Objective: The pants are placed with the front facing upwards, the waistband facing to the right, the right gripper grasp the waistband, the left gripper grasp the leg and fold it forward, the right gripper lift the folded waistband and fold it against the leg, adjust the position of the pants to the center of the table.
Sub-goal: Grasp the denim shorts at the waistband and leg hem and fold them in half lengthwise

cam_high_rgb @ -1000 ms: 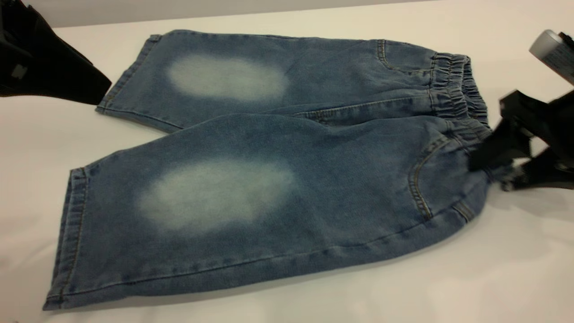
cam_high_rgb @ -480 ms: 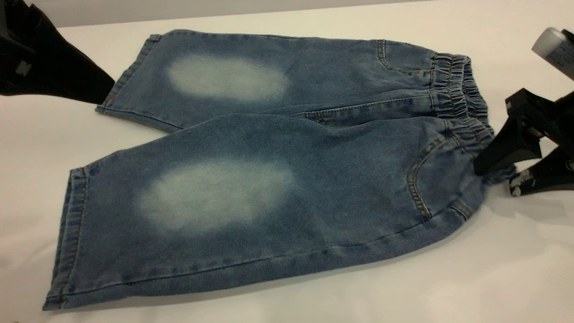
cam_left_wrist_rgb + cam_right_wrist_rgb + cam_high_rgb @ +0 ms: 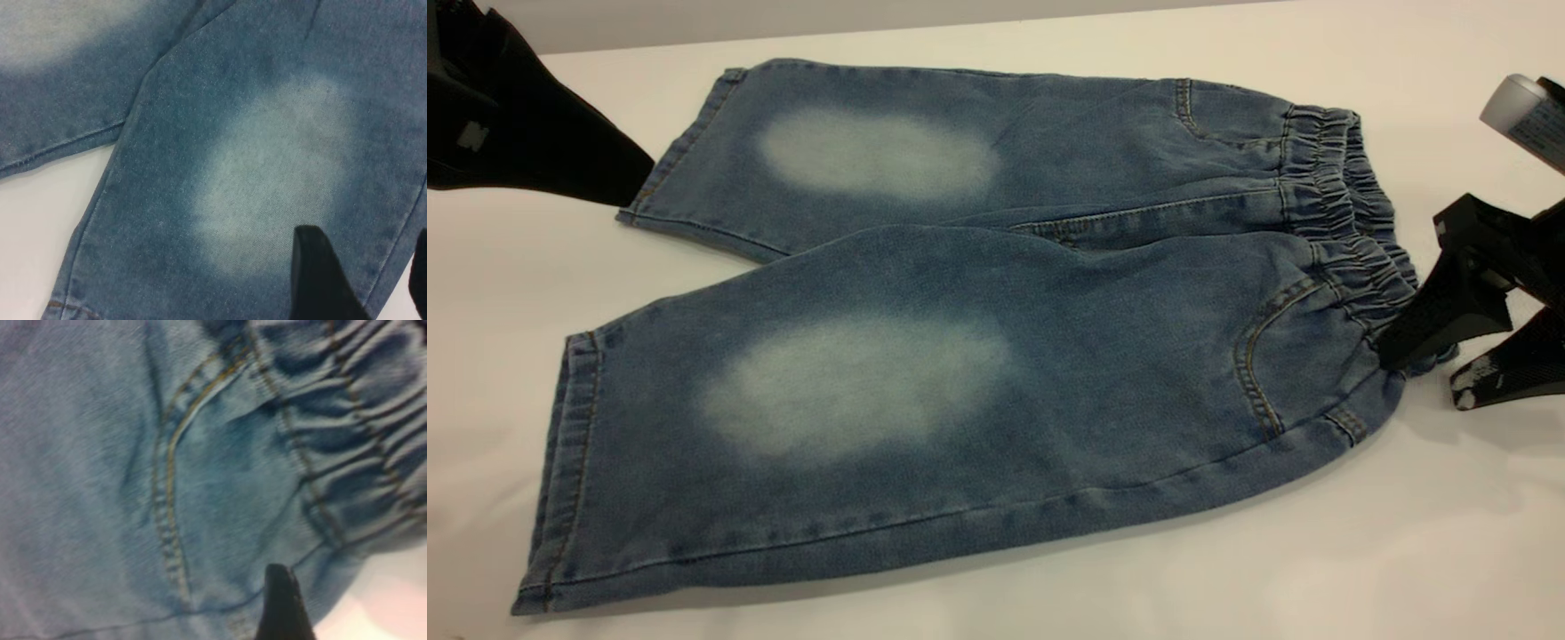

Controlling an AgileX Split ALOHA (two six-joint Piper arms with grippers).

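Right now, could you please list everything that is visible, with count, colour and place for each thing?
pants: one, blue denim with a pale oval on each leg, lying flat on the table with the legs toward the left.
waistband: one, darker blue, gathered, along the right end of the pants.
table: one, white, under everything.
right gripper: one, black, at the near right corner of the waistband; fingers open, one fingertip at the cloth and the other over the bare table.
left gripper: one, black, at the far left by the far leg's hem; the left wrist view shows its fingers apart over the leg.
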